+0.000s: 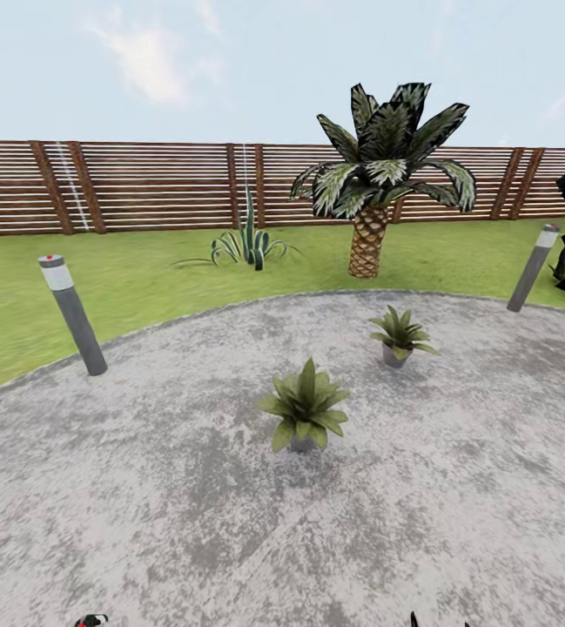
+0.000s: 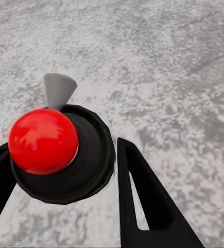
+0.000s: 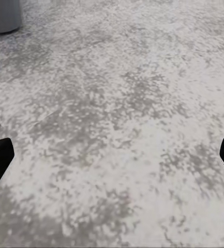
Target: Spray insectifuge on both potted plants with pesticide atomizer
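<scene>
Mottled grey round patio (image 1: 186, 505), green lawn and brown slatted fence (image 1: 143, 187) behind.

Left gripper (image 2: 65, 170) has its black fingers (image 2: 143, 196) closed around a dark round-topped spray bottle (image 2: 83, 155) with red cap and pale grey nozzle. Right gripper (image 3: 112, 160) is spread wide, holding nothing. Two green-leaf potted plants stand mid-frame ahead, nearer one (image 1: 304, 405) centre, farther one (image 1: 398, 335) up-right; nozzle points away from the fingers.

A palm (image 1: 371, 187) and two grey bollard lamps (image 1: 73, 313) stand at the patio's edge.
</scene>
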Robot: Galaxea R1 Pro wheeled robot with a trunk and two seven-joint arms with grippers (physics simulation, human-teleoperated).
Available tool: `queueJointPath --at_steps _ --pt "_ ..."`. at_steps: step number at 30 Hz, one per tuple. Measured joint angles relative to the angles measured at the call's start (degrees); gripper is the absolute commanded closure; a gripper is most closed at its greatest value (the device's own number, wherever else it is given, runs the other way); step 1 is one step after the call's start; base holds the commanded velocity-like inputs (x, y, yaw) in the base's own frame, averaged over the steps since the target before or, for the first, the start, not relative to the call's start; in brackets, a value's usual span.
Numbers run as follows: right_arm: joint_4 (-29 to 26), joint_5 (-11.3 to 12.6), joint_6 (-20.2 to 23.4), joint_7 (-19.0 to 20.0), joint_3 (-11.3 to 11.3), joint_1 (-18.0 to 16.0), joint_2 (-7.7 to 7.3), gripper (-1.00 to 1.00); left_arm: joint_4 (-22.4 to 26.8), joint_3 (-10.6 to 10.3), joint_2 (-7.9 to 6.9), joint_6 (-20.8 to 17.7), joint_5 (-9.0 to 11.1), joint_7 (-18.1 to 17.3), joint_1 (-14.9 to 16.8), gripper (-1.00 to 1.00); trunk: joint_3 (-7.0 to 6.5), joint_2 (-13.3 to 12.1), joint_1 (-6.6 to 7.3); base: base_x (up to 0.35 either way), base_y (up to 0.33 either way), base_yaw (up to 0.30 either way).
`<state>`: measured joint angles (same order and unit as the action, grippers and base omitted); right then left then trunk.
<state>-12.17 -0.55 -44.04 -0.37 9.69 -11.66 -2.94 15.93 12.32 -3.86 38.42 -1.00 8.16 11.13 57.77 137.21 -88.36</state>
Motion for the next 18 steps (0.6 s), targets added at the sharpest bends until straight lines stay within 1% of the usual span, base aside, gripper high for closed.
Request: queueJointPath --at_steps 8,14,18 --pt "0.0 0.0 0.0 0.1 0.0 0.0 0.04 -1.0 0.0 0.0 -0.05 0.0 0.0 0.0 0.0 1.0 0.0 0.0 0.0 0.307 -0.123 0.0" --pt "-0.1 0.1 0.0 0.0 0.1 0.0 0.3 -1.0 -0.1 0.0 -0.08 0.0 0.0 0.0 0.0 1.0 0.0 0.0 0.0 0.333 -0.075 0.0" --pt "-0.2 0.1 0.0 0.0 0.1 0.0 0.38 -1.0 -0.1 -0.1 -0.09 0.0 0.0 0.0 0.0 1.0 0.0 0.0 0.0 0.334 -0.022 0.0"
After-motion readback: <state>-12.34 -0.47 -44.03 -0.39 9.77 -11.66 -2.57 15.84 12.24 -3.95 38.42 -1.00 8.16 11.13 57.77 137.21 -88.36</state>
